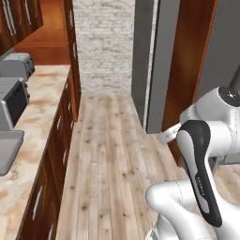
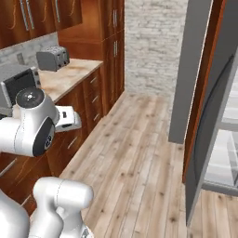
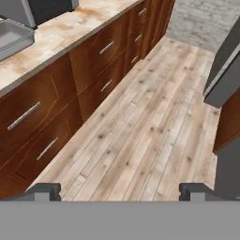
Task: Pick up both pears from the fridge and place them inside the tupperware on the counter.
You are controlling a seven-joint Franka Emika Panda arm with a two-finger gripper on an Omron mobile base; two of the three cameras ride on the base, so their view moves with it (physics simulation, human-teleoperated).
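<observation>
Fully open hand (image 3: pixel 120 190), nothing between fingertips

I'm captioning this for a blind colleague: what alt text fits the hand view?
The open hand hangs above a wooden floor, holding nothing. At left, brown drawers run under a beige counter carrying a grey tupperware; the grey fridge stands at right.

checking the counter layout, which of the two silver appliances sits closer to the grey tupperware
The boxy toaster oven with the dark glass door sits right beside the tupperware; the slotted toaster stands farther back along the counter.
</observation>
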